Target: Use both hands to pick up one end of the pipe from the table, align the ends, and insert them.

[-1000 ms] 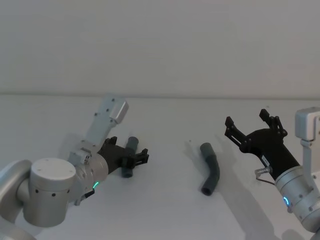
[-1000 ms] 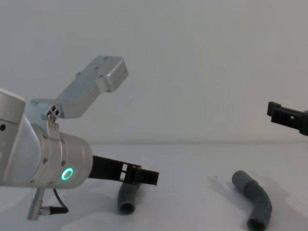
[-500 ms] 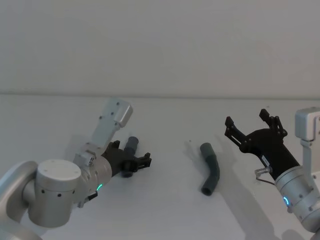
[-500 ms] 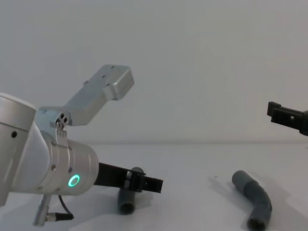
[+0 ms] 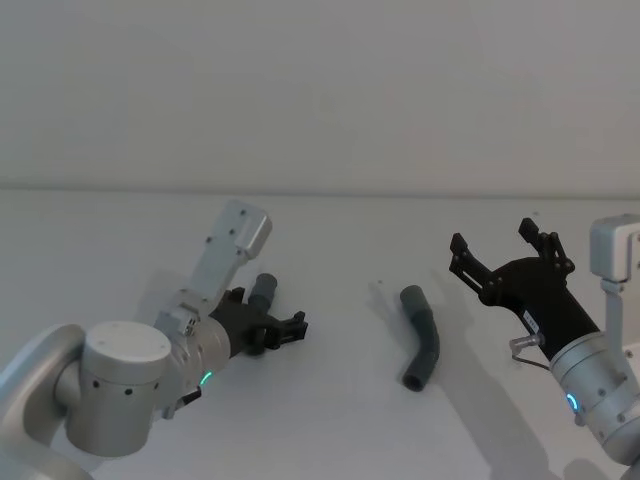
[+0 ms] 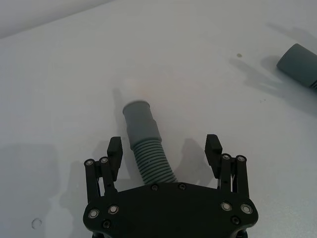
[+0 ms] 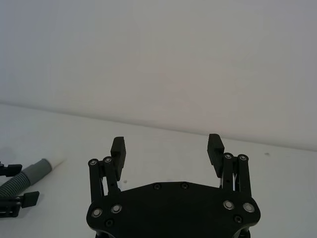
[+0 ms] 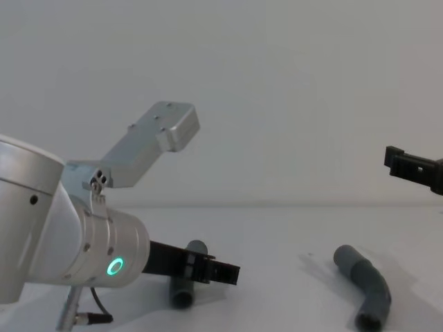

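**Two hose pieces, two grippers, both open**

I have two grippers, and both have their fingers spread wide. I hold nothing.

My left gripper [image 6: 164,148] is low on the left side of the white table [image 5: 330,420]. One dark-grey hose piece [image 6: 141,126] lies on the table between its two fingers. The fingers stand on each side of the ribbed middle and do not touch it. This piece has a smooth grey cuff at its far end.

The second hose piece [image 5: 424,345] lies bent on the table, well apart to the right. Nothing touches it.

My right gripper [image 5: 492,237] is on the right, past that second piece, up off the table.
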Available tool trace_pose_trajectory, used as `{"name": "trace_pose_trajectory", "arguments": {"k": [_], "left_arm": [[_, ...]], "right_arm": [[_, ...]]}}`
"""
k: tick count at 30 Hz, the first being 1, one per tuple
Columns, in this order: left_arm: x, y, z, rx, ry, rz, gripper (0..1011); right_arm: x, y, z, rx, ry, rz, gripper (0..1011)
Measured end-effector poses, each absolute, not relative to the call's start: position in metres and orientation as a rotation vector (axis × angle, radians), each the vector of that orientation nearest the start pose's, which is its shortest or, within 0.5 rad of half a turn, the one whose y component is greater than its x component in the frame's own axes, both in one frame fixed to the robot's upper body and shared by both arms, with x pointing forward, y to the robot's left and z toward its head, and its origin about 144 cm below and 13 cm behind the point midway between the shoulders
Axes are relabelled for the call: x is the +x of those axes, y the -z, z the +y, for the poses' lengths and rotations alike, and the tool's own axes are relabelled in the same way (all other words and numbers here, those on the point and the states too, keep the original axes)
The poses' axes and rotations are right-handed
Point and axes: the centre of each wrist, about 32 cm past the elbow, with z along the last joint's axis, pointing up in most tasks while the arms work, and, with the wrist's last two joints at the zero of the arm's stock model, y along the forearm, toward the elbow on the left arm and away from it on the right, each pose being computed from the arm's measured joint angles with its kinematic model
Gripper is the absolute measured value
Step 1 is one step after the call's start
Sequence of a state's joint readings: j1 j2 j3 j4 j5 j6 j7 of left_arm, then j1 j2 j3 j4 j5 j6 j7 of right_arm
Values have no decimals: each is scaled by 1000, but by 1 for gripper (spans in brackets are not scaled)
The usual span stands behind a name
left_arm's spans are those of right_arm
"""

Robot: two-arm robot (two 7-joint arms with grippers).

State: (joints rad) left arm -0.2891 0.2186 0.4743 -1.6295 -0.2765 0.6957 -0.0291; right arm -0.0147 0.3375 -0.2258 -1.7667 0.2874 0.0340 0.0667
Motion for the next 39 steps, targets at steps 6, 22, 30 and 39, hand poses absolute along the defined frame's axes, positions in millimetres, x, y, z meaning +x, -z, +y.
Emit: {"name": "trace_pose_trajectory", "arguments": {"k": [6, 22, 30, 39], "left_arm": [[498, -1223, 141, 456, -1058, 228, 1001], [499, -1222, 140, 457, -1063, 232, 981], [499, -1222, 139, 457, -1065, 233, 782], [499, -1222, 139, 457, -1066, 233, 486]], "right_arm": [[443, -1189, -237, 26, 1229, -75, 1000], [443, -1189, -237, 26, 1230, -75, 1000], [443, -1189, -237, 26, 1230, -75, 1000], [443, -1189, -237, 26, 1229, -75, 1000]]}}
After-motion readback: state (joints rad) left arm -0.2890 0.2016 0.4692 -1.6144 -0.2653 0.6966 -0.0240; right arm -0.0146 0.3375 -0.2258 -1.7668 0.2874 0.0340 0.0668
